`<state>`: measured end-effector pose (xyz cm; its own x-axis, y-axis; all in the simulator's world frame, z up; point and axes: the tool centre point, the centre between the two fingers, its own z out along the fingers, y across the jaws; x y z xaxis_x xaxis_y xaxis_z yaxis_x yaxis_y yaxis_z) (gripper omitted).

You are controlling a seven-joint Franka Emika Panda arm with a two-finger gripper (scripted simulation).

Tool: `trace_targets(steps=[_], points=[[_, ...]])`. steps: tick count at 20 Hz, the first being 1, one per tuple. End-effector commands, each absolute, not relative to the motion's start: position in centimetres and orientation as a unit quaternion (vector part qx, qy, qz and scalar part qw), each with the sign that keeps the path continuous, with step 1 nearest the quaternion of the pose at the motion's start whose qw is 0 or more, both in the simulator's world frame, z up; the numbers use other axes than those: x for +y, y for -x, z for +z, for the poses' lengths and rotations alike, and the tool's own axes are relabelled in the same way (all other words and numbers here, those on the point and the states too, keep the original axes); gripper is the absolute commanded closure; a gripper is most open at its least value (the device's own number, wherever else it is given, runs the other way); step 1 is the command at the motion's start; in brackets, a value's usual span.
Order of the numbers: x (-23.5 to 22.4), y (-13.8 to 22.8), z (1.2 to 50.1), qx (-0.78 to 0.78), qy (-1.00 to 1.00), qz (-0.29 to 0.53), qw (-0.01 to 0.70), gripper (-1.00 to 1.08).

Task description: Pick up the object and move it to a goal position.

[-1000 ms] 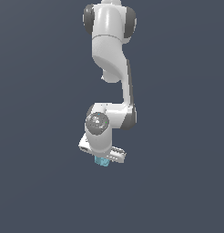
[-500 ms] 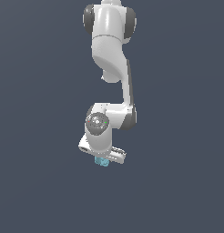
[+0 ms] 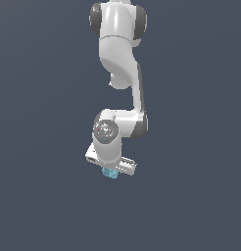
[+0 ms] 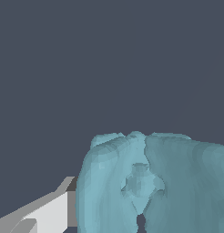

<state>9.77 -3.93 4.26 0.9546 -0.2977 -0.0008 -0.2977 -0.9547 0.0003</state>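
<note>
The object (image 3: 110, 172) is a small light-blue lumpy block that pokes out just below my white gripper (image 3: 111, 171) in the exterior view. Most of it is hidden by the hand. In the wrist view the object (image 4: 155, 182) fills much of the picture, teal, with a notch in its middle. One white and grey finger (image 4: 45, 211) sits against its side. The other finger is out of view. The gripper is shut on the object.
The white arm (image 3: 120, 63) hangs down from the top of the exterior view. All around is plain dark grey ground (image 3: 191, 196) with no other objects or edges in sight.
The arm, the gripper and the held object stay almost where they were; at most a very slight shift shows.
</note>
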Motion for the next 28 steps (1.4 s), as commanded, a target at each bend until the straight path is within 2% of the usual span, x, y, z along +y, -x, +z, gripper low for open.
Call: trace_targets(steps=[1, 12, 28], points=[[-3.5, -9.5, 4.7, -0.15, -0.989, 0.0, 0.0, 1.08], [0.7, -6.3, 9.1, -0.15, -0.989, 0.0, 0.0, 1.08], [12.5, 2.4, 21.3, -0.15, -0.989, 0.0, 0.0, 1.08]])
